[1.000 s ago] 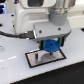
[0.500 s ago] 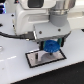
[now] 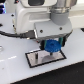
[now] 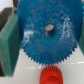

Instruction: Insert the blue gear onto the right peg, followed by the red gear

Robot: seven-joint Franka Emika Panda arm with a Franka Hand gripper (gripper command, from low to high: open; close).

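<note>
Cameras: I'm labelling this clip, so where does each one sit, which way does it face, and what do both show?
Exterior view: off the arm, above the table, looking down at the base plate; the white arm and claw holding the blue gear show.
Wrist view: on the wrist, looking down along the claw at the blue gear and the red gear; green fingers show beside the gear.
Shared: the blue gear and the claw.
</note>
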